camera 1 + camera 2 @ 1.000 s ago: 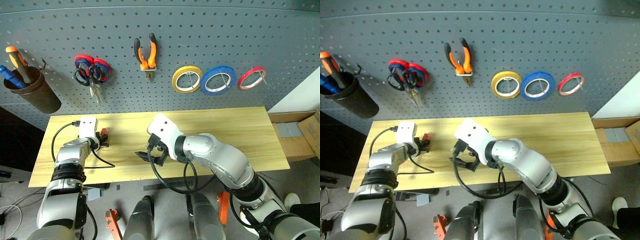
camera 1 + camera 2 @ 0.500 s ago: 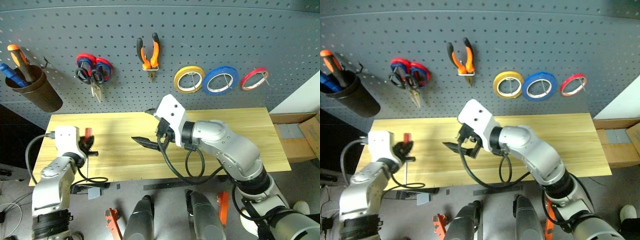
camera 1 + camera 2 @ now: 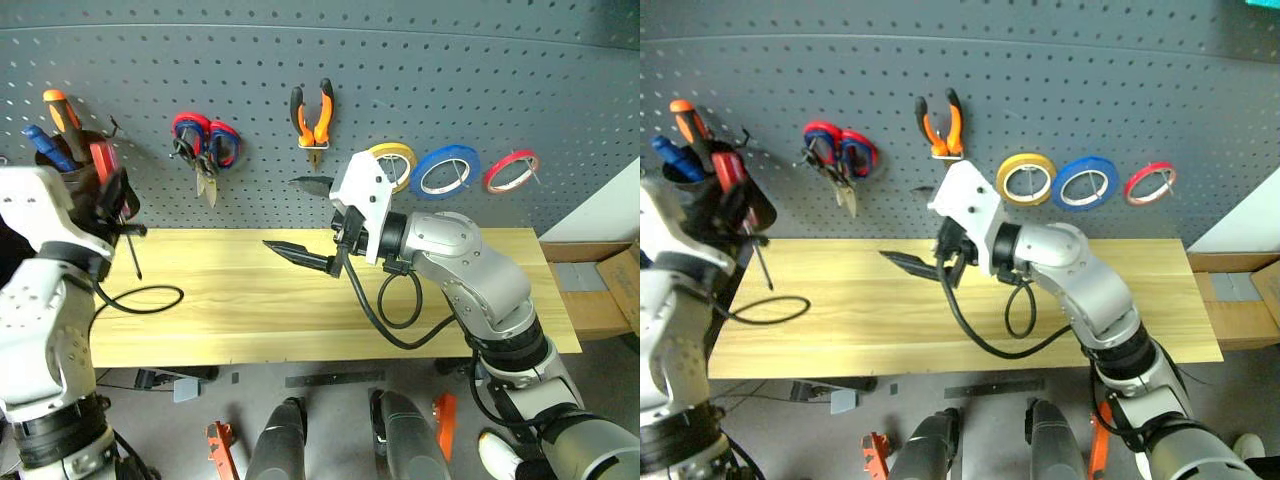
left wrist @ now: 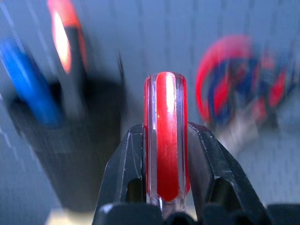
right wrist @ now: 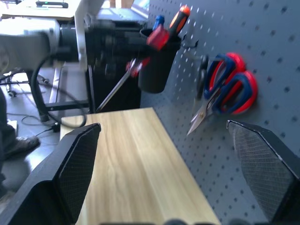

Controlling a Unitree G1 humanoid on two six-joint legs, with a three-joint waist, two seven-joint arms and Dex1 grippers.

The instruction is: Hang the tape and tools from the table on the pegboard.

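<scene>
My left gripper point(image 4: 165, 140) is shut on the slim red-handled screwdriver point(image 3: 101, 160), held up in front of the pegboard point(image 3: 450, 60) beside a dark brown cup point(image 5: 157, 65). The screwdriver's shaft point(image 3: 131, 255) hangs down toward the table point(image 3: 300, 300). My right gripper point(image 3: 300, 218) is open and empty above the table's middle, pointing left. The blue tape point(image 3: 443, 170), the orange-and-black pliers point(image 3: 316, 115) and a black-handled pair of scissors point(image 5: 203, 70) hang on the pegboard.
The cup holds an orange-handled screwdriver point(image 3: 57, 105) and a blue-handled one point(image 3: 40, 140). Red-and-blue scissors point(image 3: 208, 150), a yellow roll point(image 3: 398, 158) and a red roll point(image 3: 510, 170) hang on the board. A black cable point(image 3: 140, 298) loops above the table. A cardboard box point(image 3: 600, 280) sits at right.
My left gripper has lifted the red screwdriver off the table and up to the cup on the pegboard. My right gripper rose a little and turned level, staying open.
</scene>
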